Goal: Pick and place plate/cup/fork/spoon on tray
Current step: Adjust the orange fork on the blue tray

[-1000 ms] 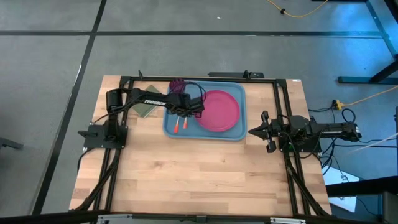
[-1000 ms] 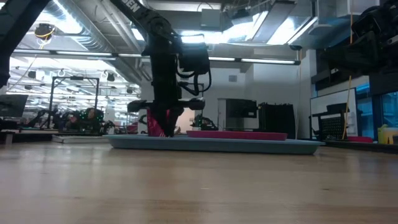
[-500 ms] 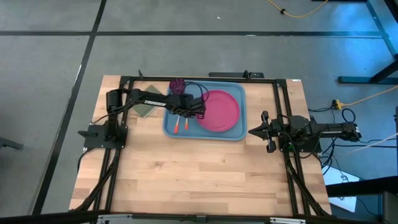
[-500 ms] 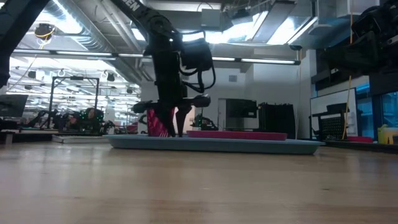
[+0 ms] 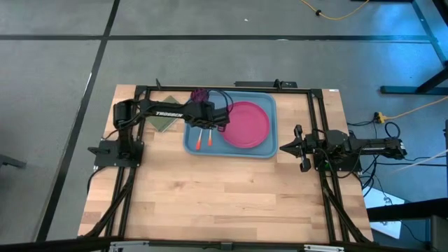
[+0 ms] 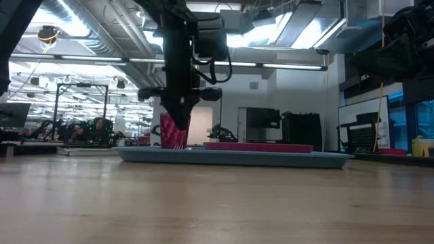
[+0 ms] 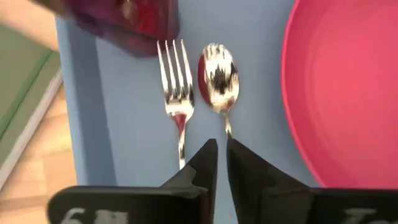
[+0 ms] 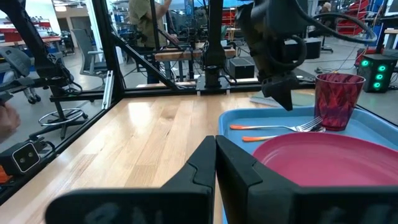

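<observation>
The light blue tray holds the pink plate on its right part. The dark red cup stands at its far left corner. The fork and the spoon lie side by side between them, handles toward the near edge. My left gripper is shut and empty. It hangs above the two handles, pointing down, clear of them. My right gripper is shut and empty. It waits level, just off the tray's right side.
An olive-green pad lies on the wood left of the tray, partly under my left arm. Dark frame rails run along the table's left, right and far sides. Bare wood stretches from the tray to the near edge.
My left gripper stood low over the tray beside the cup. Its fingers opened, then it rose and shut again, and shifted slightly toward the far left. The fork and spoon lie still on the tray.
</observation>
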Controlling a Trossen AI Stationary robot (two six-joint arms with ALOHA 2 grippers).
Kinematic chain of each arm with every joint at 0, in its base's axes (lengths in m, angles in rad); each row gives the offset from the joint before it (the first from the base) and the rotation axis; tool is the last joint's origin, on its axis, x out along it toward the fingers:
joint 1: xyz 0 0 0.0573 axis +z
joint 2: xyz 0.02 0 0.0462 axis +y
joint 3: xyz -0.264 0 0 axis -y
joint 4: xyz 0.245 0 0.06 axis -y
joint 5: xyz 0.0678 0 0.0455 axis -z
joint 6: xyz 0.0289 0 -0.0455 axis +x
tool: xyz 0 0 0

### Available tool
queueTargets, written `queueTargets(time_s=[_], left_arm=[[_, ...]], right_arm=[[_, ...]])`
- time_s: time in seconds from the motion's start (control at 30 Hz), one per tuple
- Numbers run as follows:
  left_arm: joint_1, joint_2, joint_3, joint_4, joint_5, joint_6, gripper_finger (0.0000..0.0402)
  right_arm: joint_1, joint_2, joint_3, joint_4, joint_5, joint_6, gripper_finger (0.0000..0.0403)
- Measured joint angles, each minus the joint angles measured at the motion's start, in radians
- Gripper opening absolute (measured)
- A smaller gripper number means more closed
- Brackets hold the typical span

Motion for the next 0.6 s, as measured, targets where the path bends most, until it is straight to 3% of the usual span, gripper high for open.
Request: queueTargets(time_s=[0.17,0.37,0.6], left_arm=[[-0.007,0.001,-0.015,-0.017,0.007,-0.008,0.0003],[-0.019,0.001,-0.021,-0.032,0.021,-0.006,0.0003],[-0.056,0.001,-0.112,0.022,0.049,-0.072,0.0001]], right_arm=[[0.000,0.000,0.000,0.000,0.000,0.000,0.0016],[0.000,0.000,0.000,0.000,0.000,0.000,0.0016],[0.000,0.000,0.000,0.000,0.000,0.000,0.0017]])
